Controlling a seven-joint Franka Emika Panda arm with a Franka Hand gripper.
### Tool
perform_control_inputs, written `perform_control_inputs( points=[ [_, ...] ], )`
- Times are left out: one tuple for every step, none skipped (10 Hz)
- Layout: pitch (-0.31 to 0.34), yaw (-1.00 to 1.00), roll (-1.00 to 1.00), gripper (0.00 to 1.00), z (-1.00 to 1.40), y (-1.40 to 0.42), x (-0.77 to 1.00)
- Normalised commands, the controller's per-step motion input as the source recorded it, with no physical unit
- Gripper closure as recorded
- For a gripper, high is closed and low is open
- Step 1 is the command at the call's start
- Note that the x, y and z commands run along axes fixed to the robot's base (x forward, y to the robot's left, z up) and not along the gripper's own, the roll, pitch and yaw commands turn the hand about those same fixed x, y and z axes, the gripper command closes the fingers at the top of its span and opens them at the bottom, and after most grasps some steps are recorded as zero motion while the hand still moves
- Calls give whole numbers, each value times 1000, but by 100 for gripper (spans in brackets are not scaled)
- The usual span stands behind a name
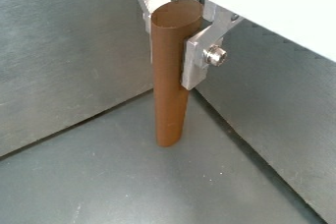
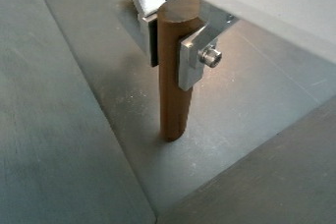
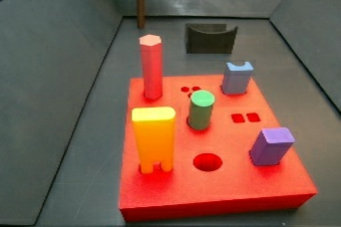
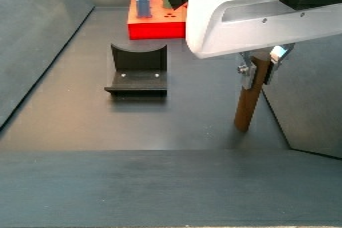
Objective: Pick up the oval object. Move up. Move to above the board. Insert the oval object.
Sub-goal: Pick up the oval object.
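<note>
Pincer on the peg's top end, peg upright on the table in the far corner

The pincer [image 1: 180,33] is closed onto the top of the peg [image 1: 170,81], silver fingers [image 2: 192,56] flat on opposite sides in both wrist views; foot looks to touch the table [image 1: 118,169], though lift-off can't be ruled out. Peg reads as rigid, smooth, probably light wood or plastic; rounded sides may slip or twist under flat pads, and a tall peg held high will likely swing at the foot. Grip near the top suits insertion, leaving the lower length free. In a side view the peg [image 3: 139,2] is well apart from the board [image 3: 213,176], beyond the fixture [image 3: 209,38]
</note>
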Motion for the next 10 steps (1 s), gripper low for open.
perform_control_inputs(
  points=[
    [0,0,0,100,0,0,0],
    [0,0,0,100,0,0,0],
    [0,0,0,100,0,0,0],
    [0,0,0,100,0,0,0],
    [0,0,0,100,0,0,0],
    [0,0,0,100,0,0,0],
    [0,0,0,100,0,0,0],
    [0,0,0,100,0,0,0],
    [0,0,0,100,0,0,0],
    [0,0,0,100,0,0,0]
  ],
)
